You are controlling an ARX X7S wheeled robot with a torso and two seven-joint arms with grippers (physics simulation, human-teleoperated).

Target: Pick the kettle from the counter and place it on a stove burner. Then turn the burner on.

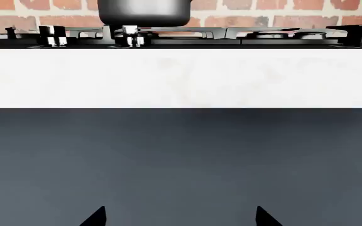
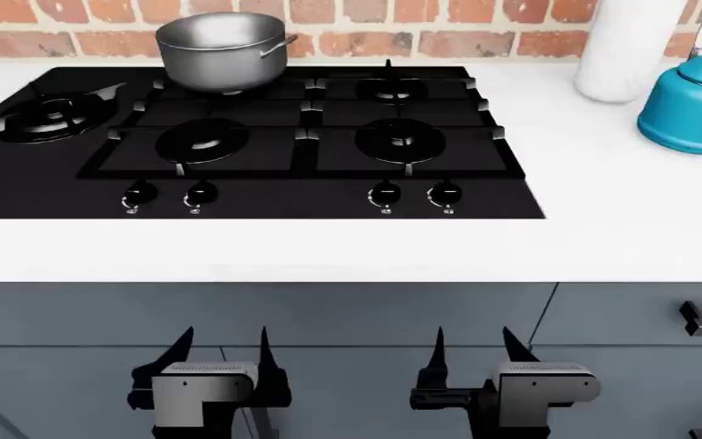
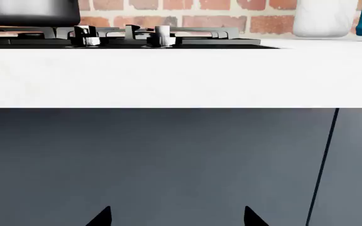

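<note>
In the head view, both arms sit low at the bottom of the frame, in front of the grey cabinet fronts [image 2: 364, 311] and below the edge of the counter [image 2: 326, 247]. The left gripper [image 2: 223, 352] and the right gripper [image 2: 473, 352] each show their dark fingertips spread apart with nothing between them, so both are wide and empty. The kettle [image 2: 693, 110] stands on the white counter at the far right edge of the frame, partly cut off, just beside a white cylinder [image 2: 625, 46] near the brick wall [image 2: 449, 23]. The black hob [image 2: 266, 146] fills the upper left and centre, with a grey pot [image 2: 220, 48] on its rear-left ring; the front-right stove burner [image 2: 400, 139] is bare and looks like the nearest free spot. The task appears not yet begun. The likely risks lie in the reach: the right arm must rise past the counter lip, which it could strike, and the kettle's closeness to the white cylinder leaves little room, so a wide approach might knock that over. The tall arched handle could also let the kettle swing or tilt if grasped off-centre.
</note>
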